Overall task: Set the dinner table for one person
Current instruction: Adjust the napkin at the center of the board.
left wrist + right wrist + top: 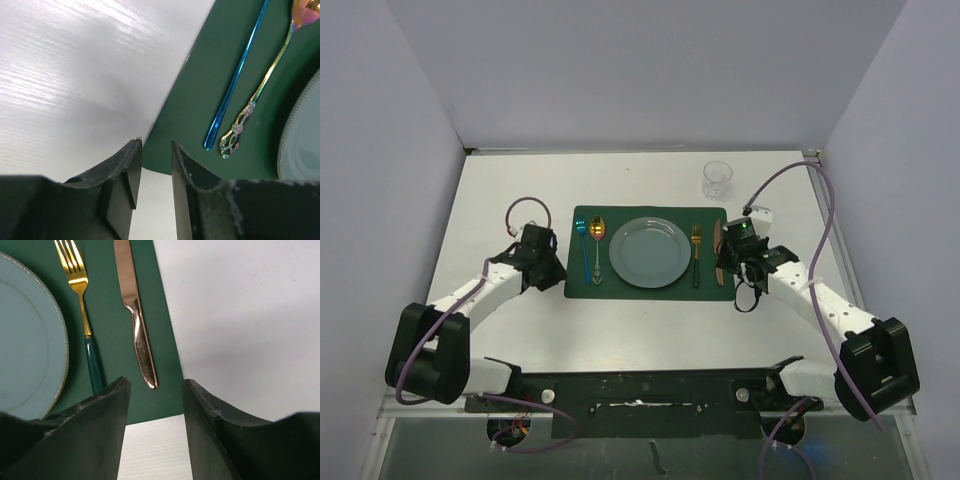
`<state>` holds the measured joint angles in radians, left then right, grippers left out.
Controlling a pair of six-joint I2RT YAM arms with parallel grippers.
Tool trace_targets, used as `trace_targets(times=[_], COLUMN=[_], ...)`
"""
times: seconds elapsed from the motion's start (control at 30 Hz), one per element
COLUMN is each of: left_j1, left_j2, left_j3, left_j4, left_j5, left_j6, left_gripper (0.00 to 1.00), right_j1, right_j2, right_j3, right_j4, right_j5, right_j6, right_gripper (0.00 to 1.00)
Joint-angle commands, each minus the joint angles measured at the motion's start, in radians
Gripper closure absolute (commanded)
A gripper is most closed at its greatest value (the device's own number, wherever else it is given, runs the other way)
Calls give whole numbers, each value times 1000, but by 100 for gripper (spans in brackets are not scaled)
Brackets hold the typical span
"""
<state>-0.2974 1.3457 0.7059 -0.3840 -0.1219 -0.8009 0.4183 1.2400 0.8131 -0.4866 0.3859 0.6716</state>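
On the white dinner table (pixel 650 335) lies a dark green placemat (pixel 640 293) with a grey-blue plate (pixel 649 252) in its middle. Left of the plate are a blue fork (pixel 584 250) and a gold spoon (pixel 597 245). On the plate's right are a gold fork (pixel 696 255) and a copper knife (pixel 135 315). My left gripper (pixel 156 144) is open and empty over the mat's near left corner, short of the fork and spoon handles (pixel 235 80). My right gripper (pixel 155 382) hovers open and empty over the mat's near right corner, just behind the knife's handle end.
A clear drinking glass (pixel 717 179) stands on the table beyond the mat's far right corner. Grey walls close in the table on three sides. Both arms reach inward from the near edge, the left gripper (pixel 556 268) and the right gripper (pixel 726 268) flanking the mat.
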Motion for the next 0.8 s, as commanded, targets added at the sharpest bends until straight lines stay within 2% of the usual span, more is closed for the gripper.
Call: trace_targets(times=[0.0,0.43,0.77], left_j1=[4,-18,-28], left_j2=[36,147,127], left_j3=[-20,-21,6], left_j4=[97,155,105], left_j5=[32,61,42], left_j6=[-3,-9,1], left_gripper=[73,76,77], right_j1=[-6,-4,-5], right_j2=[13,99,156], right_j3=[-9,-34,-30], right_j4=[69,97,115], right_j5=[-11,-36,-34], right_j6=[35,46,45], right_gripper=[53,54,54])
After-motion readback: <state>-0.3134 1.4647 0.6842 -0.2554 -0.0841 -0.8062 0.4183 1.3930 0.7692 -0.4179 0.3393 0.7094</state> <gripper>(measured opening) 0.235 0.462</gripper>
